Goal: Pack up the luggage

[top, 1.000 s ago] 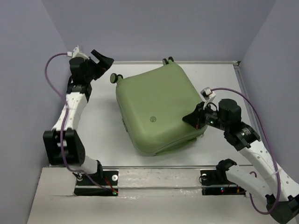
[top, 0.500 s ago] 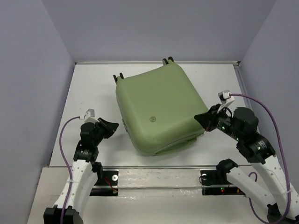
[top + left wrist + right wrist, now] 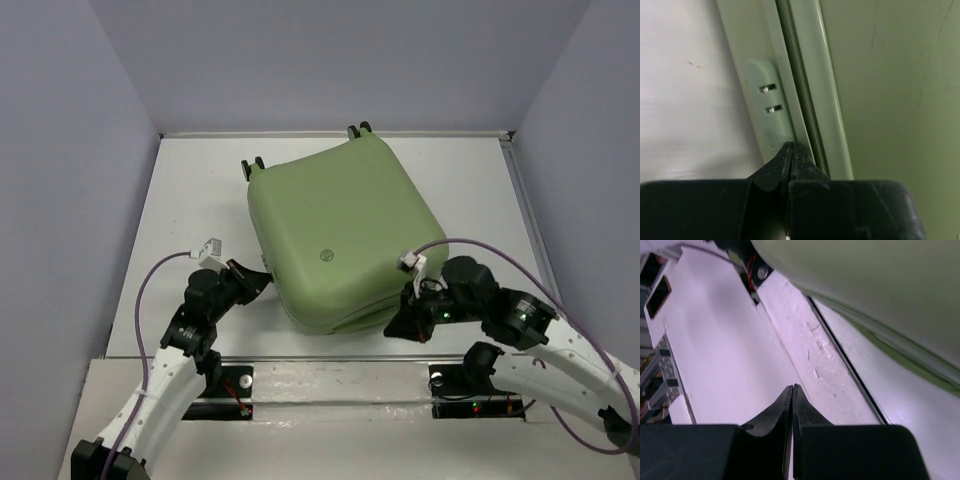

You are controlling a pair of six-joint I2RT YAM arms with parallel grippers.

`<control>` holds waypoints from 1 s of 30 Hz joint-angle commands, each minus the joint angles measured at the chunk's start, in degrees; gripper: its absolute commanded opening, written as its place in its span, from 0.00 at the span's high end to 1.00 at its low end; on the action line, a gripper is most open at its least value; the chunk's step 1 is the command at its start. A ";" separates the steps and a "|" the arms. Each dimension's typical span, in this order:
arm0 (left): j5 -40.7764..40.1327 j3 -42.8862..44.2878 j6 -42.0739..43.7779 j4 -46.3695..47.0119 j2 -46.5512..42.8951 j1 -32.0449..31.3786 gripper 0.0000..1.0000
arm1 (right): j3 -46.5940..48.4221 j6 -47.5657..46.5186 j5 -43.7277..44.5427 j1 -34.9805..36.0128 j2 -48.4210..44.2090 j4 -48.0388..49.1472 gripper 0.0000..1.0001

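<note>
Both arms have swung in: left tool [image 3: 252, 281] clenched empty at the left seam of the luggage [image 3: 335, 225], right tool [image 3: 398, 322] clenched empty at its near-right corner. It lies closed mid-table [image 3: 200, 190], wheels [image 3: 358, 129] toward the far edge, long axis skewed near-to-far, lining hidden.

Light olive-green hard-shell luggage [image 3: 340, 230] lies closed and flat, turned askew, mid-worktop [image 3: 200, 200]. Its black wheels [image 3: 358, 128] point to the far edge; a small round logo [image 3: 326, 254] faces up.
</note>
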 commanded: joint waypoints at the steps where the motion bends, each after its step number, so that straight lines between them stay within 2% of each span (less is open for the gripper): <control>1: -3.47 -2.61 -3.79 1.74 -0.28 -6.12 0.94 | -7.23 8.38 10.73 16.66 2.95 9.47 0.93; 2: -4.60 -3.23 -4.58 1.74 -0.97 -7.44 0.94 | -7.77 9.79 20.52 20.18 4.34 10.70 0.93; 5: -6.37 -5.77 -7.13 1.66 -2.12 -13.15 0.94 | -10.30 16.82 37.10 30.62 7.86 15.62 0.93; 7: -8.21 -7.79 -9.58 1.83 -1.95 -17.62 0.94 | -13.90 22.07 53.23 35.65 11.19 21.49 0.93; 11: -11.64 -9.65 -11.44 2.00 -0.46 -24.76 0.94 | -20.40 28.35 67.08 40.07 15.60 31.35 0.93; 14: -13.58 -9.65 -12.41 3.58 0.42 -26.70 0.94 | -24.54 33.53 83.93 41.22 19.63 35.23 0.93; 17: -15.68 -8.42 -11.80 4.03 0.86 -26.88 0.94 | -27.71 37.75 95.28 42.53 23.85 40.85 0.93; 20: -16.66 -6.84 -10.92 4.38 2.44 -26.79 0.94 | -29.30 38.45 101.81 42.53 27.81 47.52 0.93; 23: -16.66 -6.40 -10.66 6.13 4.20 -26.79 0.94 | -26.42 39.25 110.77 42.53 33.26 47.72 0.93; 26: -16.31 -6.40 -10.92 7.19 5.26 -26.88 0.94 | -23.60 40.04 113.78 42.53 35.82 47.37 0.93; 30: -16.83 -6.13 -10.83 7.37 4.65 -26.97 0.94 | -21.05 40.66 112.48 40.26 36.52 47.10 0.93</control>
